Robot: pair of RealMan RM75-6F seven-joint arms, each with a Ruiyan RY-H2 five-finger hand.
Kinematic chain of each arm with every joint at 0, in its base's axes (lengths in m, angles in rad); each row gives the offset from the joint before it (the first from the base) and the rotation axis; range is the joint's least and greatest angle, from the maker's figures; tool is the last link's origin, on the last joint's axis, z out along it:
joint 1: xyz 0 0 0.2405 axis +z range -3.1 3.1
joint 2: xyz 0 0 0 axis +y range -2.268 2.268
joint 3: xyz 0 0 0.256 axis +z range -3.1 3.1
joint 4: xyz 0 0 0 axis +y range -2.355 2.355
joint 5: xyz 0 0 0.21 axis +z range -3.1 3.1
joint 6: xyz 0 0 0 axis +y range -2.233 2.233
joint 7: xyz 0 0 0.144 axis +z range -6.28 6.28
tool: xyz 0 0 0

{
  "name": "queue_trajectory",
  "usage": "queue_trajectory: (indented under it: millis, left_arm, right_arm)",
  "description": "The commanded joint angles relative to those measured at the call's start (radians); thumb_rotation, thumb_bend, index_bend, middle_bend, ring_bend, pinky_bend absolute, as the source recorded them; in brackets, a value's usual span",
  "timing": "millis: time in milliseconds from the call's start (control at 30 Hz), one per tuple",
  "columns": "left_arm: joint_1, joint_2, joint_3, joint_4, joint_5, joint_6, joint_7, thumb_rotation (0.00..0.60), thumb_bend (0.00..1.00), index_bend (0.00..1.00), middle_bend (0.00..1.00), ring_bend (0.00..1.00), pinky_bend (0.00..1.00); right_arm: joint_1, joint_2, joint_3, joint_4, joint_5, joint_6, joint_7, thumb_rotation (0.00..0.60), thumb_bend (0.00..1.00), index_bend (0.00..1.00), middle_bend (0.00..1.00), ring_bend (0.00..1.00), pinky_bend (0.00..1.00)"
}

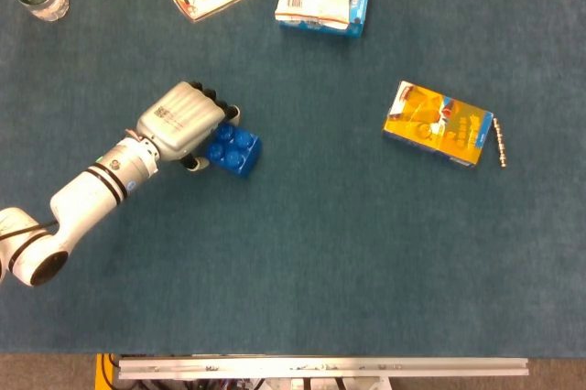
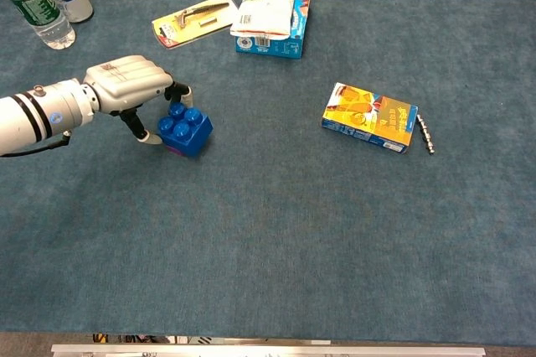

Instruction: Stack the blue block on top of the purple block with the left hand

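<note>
The blue block [image 2: 185, 127] sits directly on top of the purple block [image 2: 174, 147], of which only a thin magenta edge shows at the lower left of the blue block in the chest view. In the head view the purple block is fully hidden beneath the blue one. The stack stands on the surface [image 2: 276, 231] well to the left of the yellow box [image 2: 369, 117].

The left hand [image 2: 134, 82] lies immediately left of the stack, palm down, with its back toward the cameras. Its fingers [image 2: 181, 91] reach the far upper edge of the blue block, and the thumb [image 2: 141, 132] hangs down just beside the block's near left side. Whether these tips press the block or only stand next to it cannot be determined. The hand carries no other item.

The right hand is not visible in either view.

Judgement: the stacking appears complete. The coming move turns on one relation: the stack lies to the right of the left hand, so a clean retreat runs leftward, away from the block, without dragging it off the purple block.
</note>
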Motion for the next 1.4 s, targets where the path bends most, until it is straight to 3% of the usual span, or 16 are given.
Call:
queue_trajectory:
  millis: [33,200,333,500,967,1400]
  left_arm:
    - [-0.001,0.009,-0.003,-0.009,-0.012,-0.008,0.007,0.6,0.17,0.36,0.36,0.32,0.34]
    - [0.006,0.033,-0.011,-0.039,-0.035,-0.006,0.011,0.6,0.17,0.19,0.27,0.26,0.34]
    - [0.019,0.059,-0.014,-0.062,-0.047,0.01,0.013,0.6,0.17,0.14,0.24,0.25,0.34]
    - [0.056,0.095,-0.035,-0.09,-0.085,0.062,-0.009,0.6,0.17,0.14,0.24,0.25,0.34]
    - [0.294,0.176,-0.107,-0.164,-0.261,0.378,-0.06,0.6,0.17,0.18,0.25,0.26,0.34]
    - [0.531,0.198,-0.09,-0.261,-0.304,0.683,0.03,0.6,0.17,0.22,0.28,0.27,0.34]
  right_arm:
    - [0.0,0.001,0.0,0.0,-0.001,0.0,0.001,0.6,0.28,0.51,0.53,0.46,0.49]
    - [-0.001,0.001,0.0,-0.002,-0.001,0.001,0.0,0.6,0.28,0.51,0.53,0.46,0.49]
    - [0.0,0.002,0.0,-0.002,-0.002,0.001,0.002,0.6,0.28,0.51,0.53,0.46,0.49]
    - [0.004,0.003,0.002,-0.003,0.0,-0.005,0.003,0.6,0.28,0.51,0.53,0.46,0.49]
    - [0.04,0.011,0.01,-0.01,0.019,-0.071,0.005,0.6,0.28,0.51,0.53,0.46,0.49]
    - [0.082,0.008,0.013,-0.034,0.045,-0.149,-0.035,0.6,0.28,0.51,0.53,0.46,0.49]
